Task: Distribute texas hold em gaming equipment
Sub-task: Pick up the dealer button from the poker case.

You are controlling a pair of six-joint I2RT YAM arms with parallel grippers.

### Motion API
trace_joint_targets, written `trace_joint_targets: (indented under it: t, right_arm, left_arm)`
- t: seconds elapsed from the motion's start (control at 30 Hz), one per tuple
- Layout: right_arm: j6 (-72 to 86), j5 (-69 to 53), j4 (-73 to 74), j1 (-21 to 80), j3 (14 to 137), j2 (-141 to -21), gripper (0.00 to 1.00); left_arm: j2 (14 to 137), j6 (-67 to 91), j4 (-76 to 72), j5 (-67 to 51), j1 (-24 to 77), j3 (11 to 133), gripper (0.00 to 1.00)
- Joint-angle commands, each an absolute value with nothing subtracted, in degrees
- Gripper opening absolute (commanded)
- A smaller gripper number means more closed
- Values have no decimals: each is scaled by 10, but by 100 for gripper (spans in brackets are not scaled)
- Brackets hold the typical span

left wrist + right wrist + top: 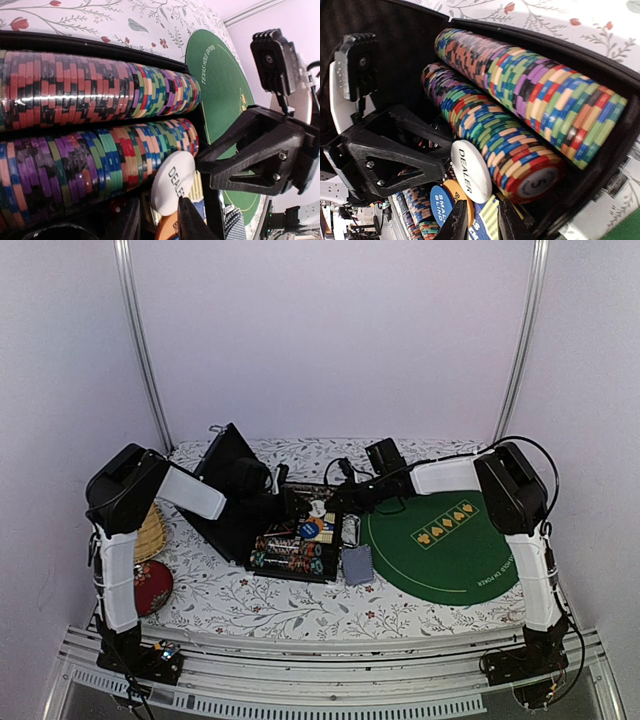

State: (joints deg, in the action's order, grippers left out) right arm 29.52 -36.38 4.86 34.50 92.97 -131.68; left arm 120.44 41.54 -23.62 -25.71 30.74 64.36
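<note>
Red and round, a small object (150, 585) is sitting on the flowered tablecloth (250, 610) nearest the left arm's base, with a wicker basket (150, 532) just behind it. Further in, the grey-blue-backed playing cards (357, 565) are lying in a stack between the open black case (228, 475) and the green felt mat (440, 540). The poker chips (290, 558) are lying on edge in long striped rows inside the case, nearest its front wall. Behind the rows, the white DEALER button (471, 171) is leaning against the end of one row, with the blue SMALL BLIND disc (442, 202) and an orange disc (461, 192) beside it. Both arms are reaching into this part of the case from opposite sides. The left gripper (157, 222) is hovering with its fingers parted, the DEALER button just beyond the tips; whether they are touching any disc I cannot tell. The right gripper (485, 225) is facing it, fingers also standing a little apart and clamping nothing visible.
</note>
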Motion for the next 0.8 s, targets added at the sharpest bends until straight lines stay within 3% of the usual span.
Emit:
trace_joint_targets:
  t: [0.0,0.23,0.53,0.63,0.77]
  right_arm:
    - [299,-369,51,348,946,-1333,23]
    - [300,-386,50,352,953,-1340,21]
    - [313,-413,25,355,961,-1368,20]
    - [309,-421,20,357,961,-1366,20]
    - [303,-427,15,358,961,-1361,16]
  left_arm:
    - [1226,406,-230,-254,308,658,29]
    - [1240,409,-255,-274,308,660,35]
    - [1245,414,-301,-304,311,658,34]
    - [1239,413,-321,-312,313,651,30]
    - [1228,410,-350,-319,315,637,16]
